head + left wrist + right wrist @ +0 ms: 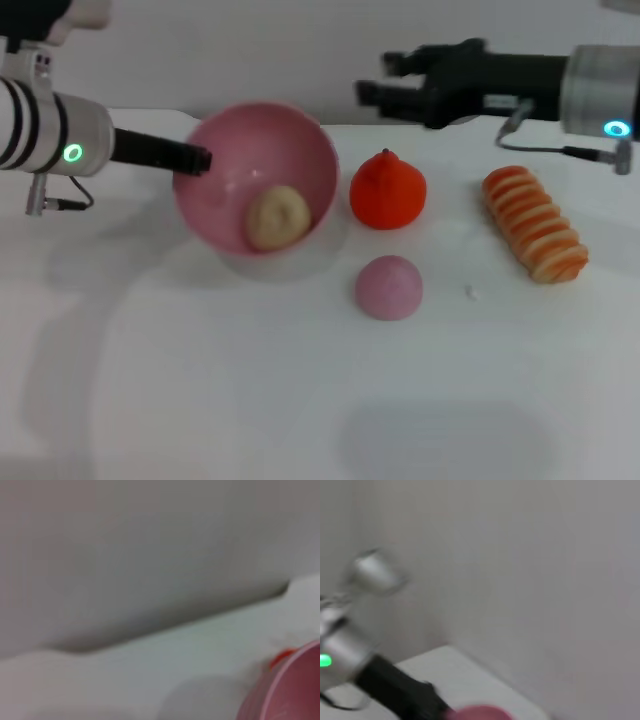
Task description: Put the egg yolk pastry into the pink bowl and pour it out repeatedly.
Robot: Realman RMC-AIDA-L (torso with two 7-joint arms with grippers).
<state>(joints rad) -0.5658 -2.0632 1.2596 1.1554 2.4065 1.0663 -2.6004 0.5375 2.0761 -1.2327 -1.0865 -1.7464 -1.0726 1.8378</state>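
The left gripper clamps the rim of the pink bowl, which is tipped away from it with the pastry lying at the low side, not yet poured out. The right gripper hovers empty, fingers spread, above and behind the orange fruit.

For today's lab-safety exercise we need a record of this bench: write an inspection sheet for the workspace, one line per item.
Surface: white table, bare in front.
Job's things: pink bowl tipped toward the camera, lifted at its rim; egg yolk pastry lying inside it.
Clutter: orange tangerine-like fruit, mauve dome, ridged bread roll, all apart on the table.
Hands: left hand shut on the bowl's rim; right hand open, raised above the table's far edge, holding nothing.
Cables: grey lead under the right wrist; another under the left.
Surroundings: plain grey wall.
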